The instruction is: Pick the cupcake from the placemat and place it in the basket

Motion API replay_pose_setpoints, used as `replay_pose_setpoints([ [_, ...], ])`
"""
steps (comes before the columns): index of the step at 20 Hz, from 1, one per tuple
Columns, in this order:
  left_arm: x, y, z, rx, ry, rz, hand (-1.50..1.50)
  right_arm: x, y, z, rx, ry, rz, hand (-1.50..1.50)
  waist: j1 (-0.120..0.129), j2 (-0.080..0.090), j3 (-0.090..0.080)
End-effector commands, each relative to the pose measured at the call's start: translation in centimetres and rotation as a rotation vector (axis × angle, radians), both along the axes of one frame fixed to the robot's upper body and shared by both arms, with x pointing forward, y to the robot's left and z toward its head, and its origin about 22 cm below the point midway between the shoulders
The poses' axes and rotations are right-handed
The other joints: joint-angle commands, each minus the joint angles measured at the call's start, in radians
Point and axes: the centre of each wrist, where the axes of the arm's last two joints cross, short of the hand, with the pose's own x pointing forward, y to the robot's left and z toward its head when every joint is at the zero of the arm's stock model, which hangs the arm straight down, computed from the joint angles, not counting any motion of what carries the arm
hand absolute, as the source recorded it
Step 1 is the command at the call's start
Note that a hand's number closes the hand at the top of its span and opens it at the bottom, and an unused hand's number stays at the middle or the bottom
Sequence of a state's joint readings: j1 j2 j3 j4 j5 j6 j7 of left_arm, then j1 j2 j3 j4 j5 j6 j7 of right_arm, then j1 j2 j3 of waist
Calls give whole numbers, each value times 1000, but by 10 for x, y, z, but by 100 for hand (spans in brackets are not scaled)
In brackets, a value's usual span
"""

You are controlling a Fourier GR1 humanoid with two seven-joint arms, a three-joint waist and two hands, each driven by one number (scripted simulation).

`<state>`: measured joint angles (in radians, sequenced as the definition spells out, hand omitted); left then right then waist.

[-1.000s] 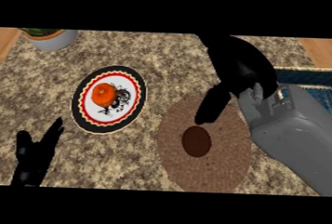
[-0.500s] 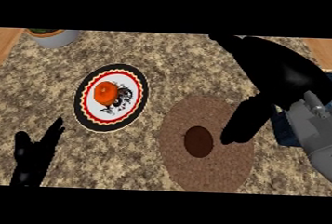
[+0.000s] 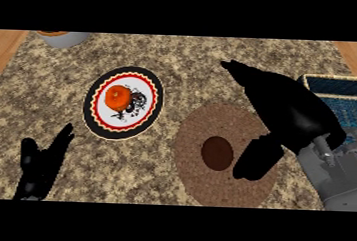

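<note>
Where the round brown placemat (image 3: 224,161) lies near the counter's front edge, right of centre, one dark brown cupcake (image 3: 217,153) sits on its middle, seen from above as a dark oval. One right hand (image 3: 289,114) hangs over the placemat's right half, just beside the cupcake; its fingers are stretched out to the back left, the thumb (image 3: 256,156) points down close to the cupcake's right side, and whether it touches the cupcake cannot be told. This hand grasps nothing that shows. One basket (image 3: 337,90) with a light rim and a dark blue inside stands at the counter's right edge, partly hidden by the right hand and grey forearm; what it contains cannot be made out. Left of the placemat, apart from it, lies one plate (image 3: 123,102) with a dark patterned rim, and one orange fruit (image 3: 118,96) sits on its white middle. At the back left corner one grey plant pot is cut by the view's edge. One left hand (image 3: 41,165) rests released near the front left corner, fingers straight and up.
</note>
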<state>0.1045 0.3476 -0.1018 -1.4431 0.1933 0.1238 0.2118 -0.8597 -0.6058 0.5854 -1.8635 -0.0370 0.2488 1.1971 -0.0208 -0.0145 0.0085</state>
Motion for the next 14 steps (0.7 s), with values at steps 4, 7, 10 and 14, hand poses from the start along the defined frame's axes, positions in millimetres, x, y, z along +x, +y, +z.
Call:
replay_pose_setpoints([
  [4, -10, -2, -17, -42, 100, 1, 0, -1, 2, -43, -108, 68, -170, -150, 12, 13, -10],
  [7, -10, -16, -17, -45, 104, -12, 0, -7, 16, -49, -145, 109, -169, -150, 16, 10, -10],
  [10, -21, -14, -34, -50, 109, -2, 0, -9, 17, -70, -134, 117, -182, -150, 17, 13, -11],
  [14, -6, -7, -22, -32, 93, -2, 0, -17, 18, -90, -117, 118, -182, -150, 13, 12, -9],
])
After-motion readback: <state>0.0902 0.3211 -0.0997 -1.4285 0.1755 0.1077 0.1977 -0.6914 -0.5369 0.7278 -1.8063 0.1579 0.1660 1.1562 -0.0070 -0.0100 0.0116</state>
